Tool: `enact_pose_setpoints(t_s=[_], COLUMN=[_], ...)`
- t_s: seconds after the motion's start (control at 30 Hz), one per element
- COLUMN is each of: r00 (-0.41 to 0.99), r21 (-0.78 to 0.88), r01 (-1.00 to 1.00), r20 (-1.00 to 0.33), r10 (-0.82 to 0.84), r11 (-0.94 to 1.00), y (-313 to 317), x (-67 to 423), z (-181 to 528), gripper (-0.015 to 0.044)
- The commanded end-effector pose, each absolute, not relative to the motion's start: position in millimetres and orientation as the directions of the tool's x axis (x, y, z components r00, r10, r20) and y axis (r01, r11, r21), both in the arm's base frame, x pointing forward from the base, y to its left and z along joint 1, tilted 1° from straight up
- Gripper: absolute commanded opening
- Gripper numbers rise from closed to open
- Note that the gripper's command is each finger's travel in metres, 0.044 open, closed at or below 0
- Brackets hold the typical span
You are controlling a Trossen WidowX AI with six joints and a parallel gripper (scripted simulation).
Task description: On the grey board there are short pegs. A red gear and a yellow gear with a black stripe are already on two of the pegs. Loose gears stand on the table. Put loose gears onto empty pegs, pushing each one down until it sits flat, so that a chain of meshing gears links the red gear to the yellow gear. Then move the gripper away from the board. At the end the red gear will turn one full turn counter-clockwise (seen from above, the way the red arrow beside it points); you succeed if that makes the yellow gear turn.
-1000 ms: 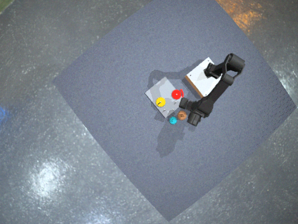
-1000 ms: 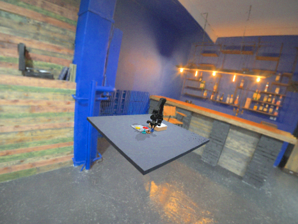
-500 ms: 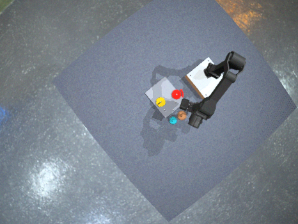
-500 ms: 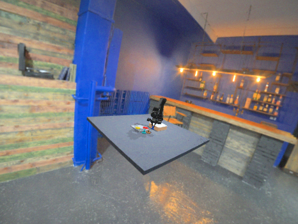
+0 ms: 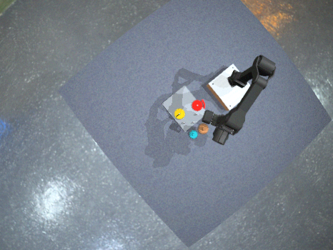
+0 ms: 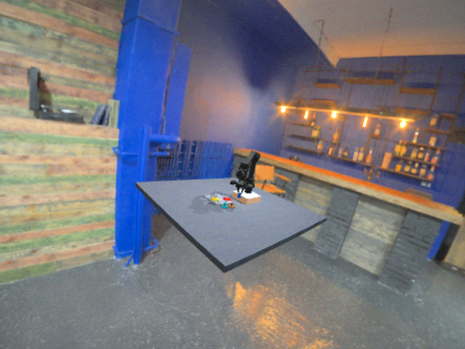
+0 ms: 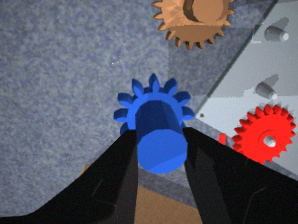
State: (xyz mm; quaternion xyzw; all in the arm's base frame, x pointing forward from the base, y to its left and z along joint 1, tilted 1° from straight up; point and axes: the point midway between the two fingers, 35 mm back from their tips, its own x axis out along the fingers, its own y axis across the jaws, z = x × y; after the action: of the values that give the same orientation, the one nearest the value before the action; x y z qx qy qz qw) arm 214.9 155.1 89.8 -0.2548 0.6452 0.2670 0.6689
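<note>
My gripper [image 7: 158,137] [image 6: 239,190] is shut on the upright handle of the blue gear [image 7: 155,106] [image 6: 239,195], which is held above the table beside the board. The arm hides it in the top view. The grey board [image 5: 184,93] [image 7: 235,92] carries the red gear [image 5: 196,105] [image 7: 256,137] and the yellow gear [image 5: 178,112] with its black stripe. Bare pegs show between and below them, one peg [image 5: 196,114] near the red gear. The orange-brown gear [image 5: 203,128] [image 7: 195,34] and the cyan gear [image 5: 193,134] [image 6: 225,205] stand on the table beside the board.
The white-topped block with brown sides [image 5: 226,91] [image 6: 253,199] under the arm's base lies beside the board. The red arrow [image 5: 204,103] [image 7: 222,139] lies beside the red gear. The orange-brown gear is close to the held blue gear.
</note>
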Motion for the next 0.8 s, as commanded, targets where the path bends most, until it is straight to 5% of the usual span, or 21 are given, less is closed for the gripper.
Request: enact_pose_setpoints(t_s=[0.0, 0.77], r00=[0.029, 0.028], r21=[0.006, 0.006], r01=[-0.683, -0.683], r20=[-0.999, -0.999], r10=[0.035, 0.035], r11=[0.731, 0.731], y=[156.1, 152.1], x=[214.7, 205.8], z=[100.7, 153.5], gripper=[0.0, 0.0])
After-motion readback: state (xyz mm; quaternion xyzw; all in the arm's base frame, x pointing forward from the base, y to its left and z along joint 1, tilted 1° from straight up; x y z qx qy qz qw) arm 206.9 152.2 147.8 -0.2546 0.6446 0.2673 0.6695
